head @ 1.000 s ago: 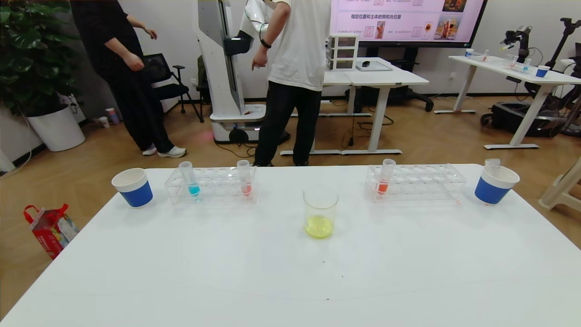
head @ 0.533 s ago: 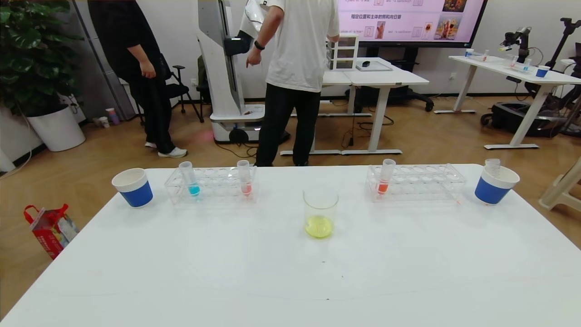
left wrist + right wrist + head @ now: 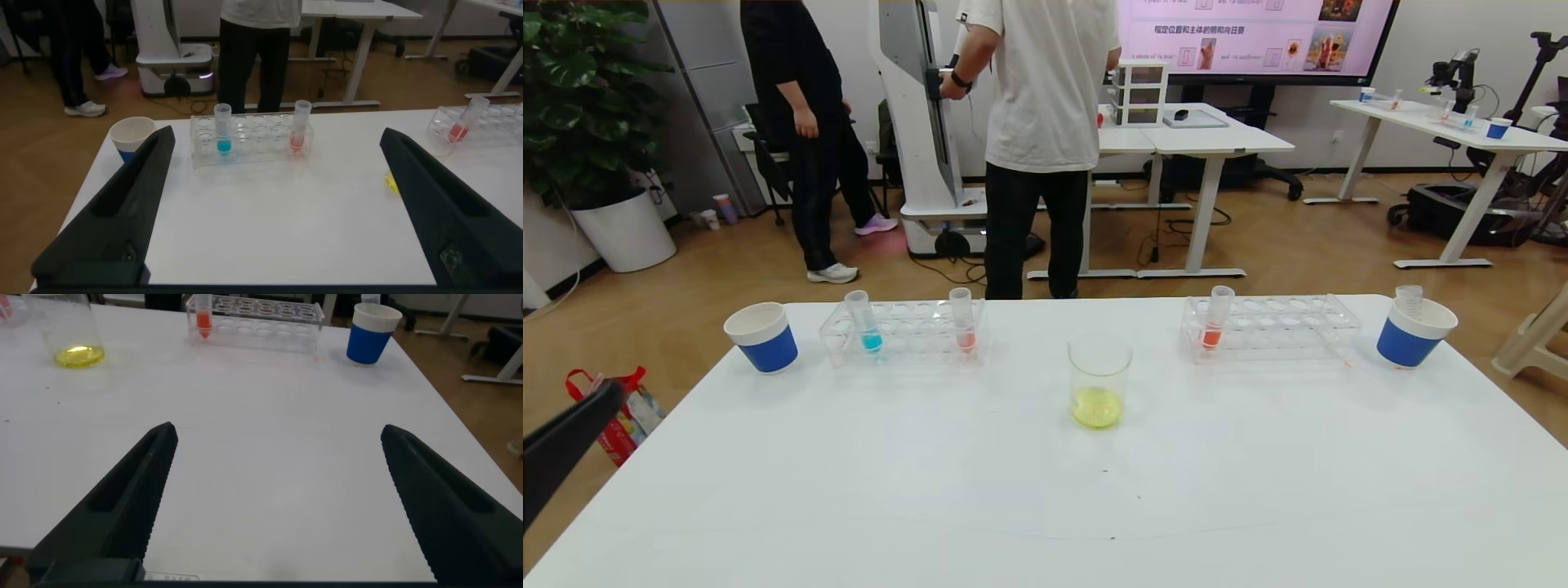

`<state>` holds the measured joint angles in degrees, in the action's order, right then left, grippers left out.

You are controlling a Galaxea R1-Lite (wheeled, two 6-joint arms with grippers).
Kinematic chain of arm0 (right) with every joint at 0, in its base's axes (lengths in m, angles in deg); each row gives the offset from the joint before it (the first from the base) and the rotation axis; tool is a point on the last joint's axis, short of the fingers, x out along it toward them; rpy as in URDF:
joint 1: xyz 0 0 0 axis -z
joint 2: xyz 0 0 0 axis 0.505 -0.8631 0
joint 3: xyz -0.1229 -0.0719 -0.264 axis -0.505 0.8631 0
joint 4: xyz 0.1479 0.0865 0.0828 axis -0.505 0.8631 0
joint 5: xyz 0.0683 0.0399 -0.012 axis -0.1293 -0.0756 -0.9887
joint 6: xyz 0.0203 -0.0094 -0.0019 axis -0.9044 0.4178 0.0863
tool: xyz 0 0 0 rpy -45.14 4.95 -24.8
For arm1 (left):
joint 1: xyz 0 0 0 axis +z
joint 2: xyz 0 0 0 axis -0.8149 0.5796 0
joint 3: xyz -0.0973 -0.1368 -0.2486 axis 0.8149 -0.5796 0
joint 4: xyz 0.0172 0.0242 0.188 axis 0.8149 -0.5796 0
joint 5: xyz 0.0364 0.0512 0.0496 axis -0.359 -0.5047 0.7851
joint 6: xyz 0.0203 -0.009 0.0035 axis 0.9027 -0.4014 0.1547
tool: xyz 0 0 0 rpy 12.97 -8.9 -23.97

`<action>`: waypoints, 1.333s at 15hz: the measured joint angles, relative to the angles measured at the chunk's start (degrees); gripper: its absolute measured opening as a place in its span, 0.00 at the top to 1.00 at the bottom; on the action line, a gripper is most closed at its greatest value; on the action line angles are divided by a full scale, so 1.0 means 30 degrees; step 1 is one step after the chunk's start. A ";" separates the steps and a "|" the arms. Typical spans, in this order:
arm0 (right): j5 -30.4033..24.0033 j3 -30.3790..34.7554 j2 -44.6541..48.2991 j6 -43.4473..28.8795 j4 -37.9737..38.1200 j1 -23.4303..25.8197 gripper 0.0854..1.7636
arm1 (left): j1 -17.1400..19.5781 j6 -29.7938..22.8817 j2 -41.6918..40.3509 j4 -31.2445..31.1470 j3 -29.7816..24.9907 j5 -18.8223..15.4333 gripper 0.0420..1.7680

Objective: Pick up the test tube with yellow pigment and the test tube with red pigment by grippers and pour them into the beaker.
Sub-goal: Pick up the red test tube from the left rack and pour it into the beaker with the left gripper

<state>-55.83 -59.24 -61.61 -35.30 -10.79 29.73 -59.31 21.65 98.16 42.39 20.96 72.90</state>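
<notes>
Wide-rimmed clear glass beaker holding yellow liquid stands amid bare white table; two clear racks flank it. Left gripper and right gripper gape wide, holding nothing.

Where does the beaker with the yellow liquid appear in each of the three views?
Head view: the beaker stands mid-table, between the two racks.
Left wrist view: only a yellow sliver shows beside the gripper's finger.
Right wrist view: beaker at the upper left corner.
Shared landmark: the tube with orange-red liquid.
</notes>
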 joint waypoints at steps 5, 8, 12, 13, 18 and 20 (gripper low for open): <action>0.0000 0.0000 0.0000 -0.0008 0.0000 0.0000 0.02 | -0.1130 -0.0073 0.6936 0.6672 -0.0154 0.0776 0.01; 0.0000 0.0000 0.0000 0.0000 0.0000 0.0000 0.02 | -0.2747 -0.0061 1.0870 1.0642 -0.0191 0.2621 0.01; -0.0008 0.0000 0.0000 -0.0008 0.0008 0.0000 0.02 | -0.4368 -0.0065 1.6018 1.4556 0.0423 0.4064 0.01; -0.0008 0.0000 0.0000 0.0000 0.0008 0.0000 0.02 | -0.4689 -0.0065 1.7294 1.5401 0.0654 0.4413 0.01; -0.0008 0.0000 0.0000 0.0000 0.0008 0.0000 0.02 | -0.6591 -0.0138 2.3516 1.9948 0.2316 0.6717 0.01; -0.0008 0.0000 0.0000 -0.0008 0.0008 0.0000 0.02 | -0.7050 -0.0175 2.5543 2.0529 0.3665 0.7253 0.01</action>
<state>-55.86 -59.24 -61.61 -35.33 -10.77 29.73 -80.46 21.13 174.79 103.98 31.95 94.66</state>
